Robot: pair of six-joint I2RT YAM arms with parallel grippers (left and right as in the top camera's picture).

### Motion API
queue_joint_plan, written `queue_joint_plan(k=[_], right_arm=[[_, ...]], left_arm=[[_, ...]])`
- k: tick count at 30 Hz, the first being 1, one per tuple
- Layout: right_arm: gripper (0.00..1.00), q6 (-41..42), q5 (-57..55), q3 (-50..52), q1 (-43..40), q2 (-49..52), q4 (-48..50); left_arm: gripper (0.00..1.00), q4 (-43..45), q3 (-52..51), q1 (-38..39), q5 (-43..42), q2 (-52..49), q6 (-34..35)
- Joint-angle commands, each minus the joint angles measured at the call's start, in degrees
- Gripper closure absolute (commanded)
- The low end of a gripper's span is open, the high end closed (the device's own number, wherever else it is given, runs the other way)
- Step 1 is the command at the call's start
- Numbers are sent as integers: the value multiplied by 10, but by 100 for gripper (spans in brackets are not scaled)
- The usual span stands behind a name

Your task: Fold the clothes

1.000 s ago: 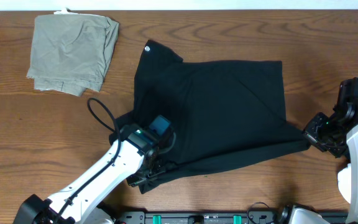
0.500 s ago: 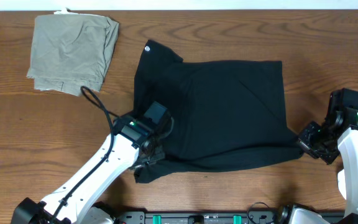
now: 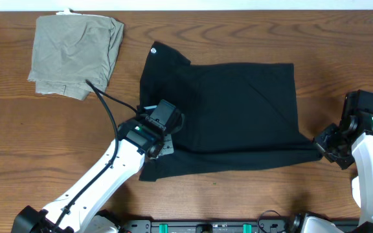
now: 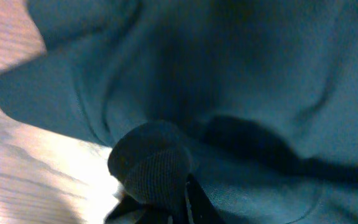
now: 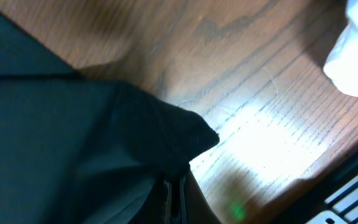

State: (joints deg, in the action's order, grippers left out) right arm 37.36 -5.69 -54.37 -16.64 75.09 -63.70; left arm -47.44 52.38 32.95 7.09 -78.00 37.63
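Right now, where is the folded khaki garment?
In the overhead view, the folded khaki garment lies far left on the table, apart from the black shirt to its right.

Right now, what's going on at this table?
Two robot arms are handling a black shirt spread on the wooden table. The left arm has its jaws shut on the shirt's left side, close to the near hem. The right arm has its jaws shut on the shirt's near right corner. The shirt lies mostly flat between them. A folded khaki garment lies apart at the far left, untouched.
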Motion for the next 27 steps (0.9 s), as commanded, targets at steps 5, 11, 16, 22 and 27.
queue_joint_plan(k=[5, 11, 16, 22, 27], right_arm=[[99, 29, -42, 1, 1, -4, 2], [98, 29, -36, 1, 1, -4, 12], [99, 28, -11, 1, 1, -4, 37], [99, 10, 11, 1, 2, -4, 89], [99, -12, 47, 1, 3, 6, 127]], left_arm=[[94, 30, 14, -41, 60, 6, -27], [94, 46, 14, -53, 59, 5, -44], [94, 56, 14, -53, 58, 5, -44], [94, 56, 10, -53, 40, 5, -44], [94, 56, -2, -53, 26, 5, -40]])
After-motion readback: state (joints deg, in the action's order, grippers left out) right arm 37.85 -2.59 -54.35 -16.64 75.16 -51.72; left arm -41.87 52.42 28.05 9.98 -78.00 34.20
